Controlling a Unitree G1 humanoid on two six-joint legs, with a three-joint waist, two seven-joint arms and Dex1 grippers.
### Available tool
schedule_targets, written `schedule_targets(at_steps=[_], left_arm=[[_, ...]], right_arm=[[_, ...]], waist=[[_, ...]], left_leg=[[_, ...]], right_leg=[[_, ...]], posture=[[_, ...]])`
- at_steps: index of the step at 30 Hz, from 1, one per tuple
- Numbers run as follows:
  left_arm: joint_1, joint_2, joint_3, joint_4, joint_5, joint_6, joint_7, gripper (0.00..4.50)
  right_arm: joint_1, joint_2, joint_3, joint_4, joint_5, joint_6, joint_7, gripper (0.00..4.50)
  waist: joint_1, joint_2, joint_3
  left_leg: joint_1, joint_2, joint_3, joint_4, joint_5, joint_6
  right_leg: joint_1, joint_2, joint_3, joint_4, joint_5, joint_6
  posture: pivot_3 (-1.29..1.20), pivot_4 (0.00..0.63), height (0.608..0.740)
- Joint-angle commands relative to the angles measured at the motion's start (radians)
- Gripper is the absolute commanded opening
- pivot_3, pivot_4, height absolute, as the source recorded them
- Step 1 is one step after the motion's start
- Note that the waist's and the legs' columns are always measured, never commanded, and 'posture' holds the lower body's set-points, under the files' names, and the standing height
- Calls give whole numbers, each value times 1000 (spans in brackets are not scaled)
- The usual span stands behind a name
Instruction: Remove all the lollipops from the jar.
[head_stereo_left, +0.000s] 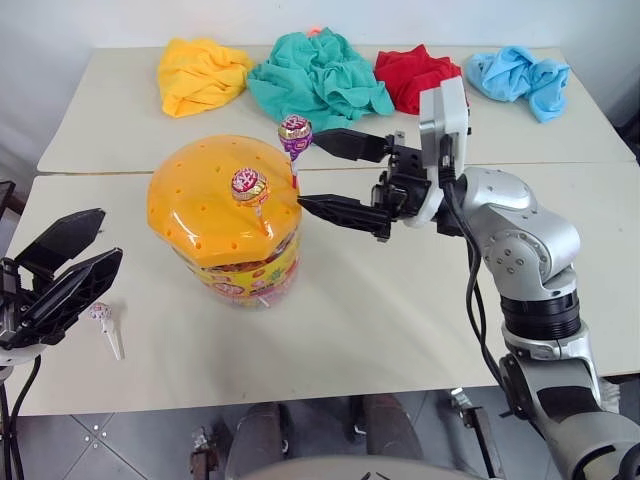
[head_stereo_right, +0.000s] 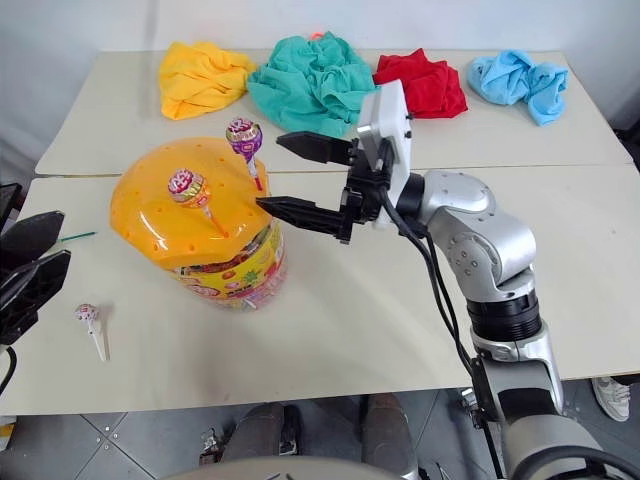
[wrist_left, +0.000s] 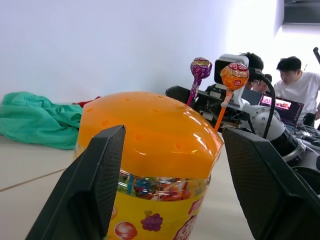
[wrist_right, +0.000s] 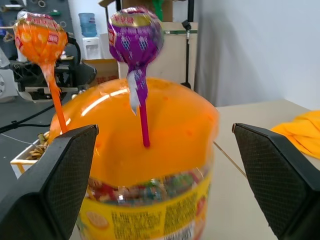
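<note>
Two lollipops (head_stereo_left: 295, 133) stand in the jar (head_stereo_left: 224, 215). The right gripper (head_stereo_left: 318, 175), fingers spread, flanks the purple one. The left gripper (head_stereo_left: 62, 268) hangs open.

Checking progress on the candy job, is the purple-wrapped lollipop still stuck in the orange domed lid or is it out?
In. The purple-wrapped lollipop stands upright with its stick in a hole of the orange domed lid.
</note>
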Motion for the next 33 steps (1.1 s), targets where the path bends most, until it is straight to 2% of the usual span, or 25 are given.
schedule_targets(at_steps=[1,4,6,16,19,22,25,28,30,33], left_arm=[[16,18,10,-3,-23,-16,-36,3275],[15,31,24,18,-20,-24,-49,3300],[16,37,33,25,-24,-25,-53,3300],[-9,49,60,49,-81,-20,-45,3300],[-20,61,57,55,-103,-13,-47,3300],[-24,67,50,55,-116,-9,-48,3300],[-7,92,41,56,-100,10,-76,3300],[43,135,17,69,50,-37,-179,3300],[57,146,18,72,60,-29,-193,3300],[104,169,1,64,140,-46,-257,3300]], right_arm=[[-35,34,5,0,-10,-17,8,4500],[-53,61,11,13,-17,-22,18,4029],[-56,68,9,16,-18,-16,27,3470],[-61,95,-33,65,-32,-77,72,126],[-64,118,-81,92,10,-119,108,54],[-76,116,-173,102,120,-101,141,54],[-96,4,-266,115,215,13,149,54],[-51,-254,-251,162,111,72,267,54],[12,-431,-184,193,-16,29,376,54],[150,-628,-62,273,-281,-226,508,54]], waist=[[1,0,0],[3,0,0],[2,0,0],[1,0,0],[1,0,0],[3,0,0],[5,1,1],[6,1,1],[9,1,1],[3,1,1]], left_leg=[[0,0,0,0,0,0],[-1,0,1,0,0,0],[-1,0,1,0,0,0],[-1,0,2,0,0,0],[-1,0,2,0,0,0],[-1,0,2,0,0,0],[-2,0,1,0,0,0],[-2,-1,2,0,0,0],[-2,-1,3,-1,-1,1],[-2,0,5,-5,-1,1]], right_leg=[[0,0,0,0,0,0],[0,1,0,0,0,0],[0,1,0,0,0,0],[0,1,0,0,0,0],[0,1,0,0,0,0],[0,1,0,-1,0,0],[1,1,0,-1,0,0],[1,1,-1,-2,0,0],[1,2,-2,-5,0,0],[2,2,-2,-9,0,0]], posture=[[0,150,740],[0,150,740],[0,150,740],[0,150,740],[0,150,740],[0,150,740],[0,150,740],[0,150,740],[0,150,740],[0,150,740]])
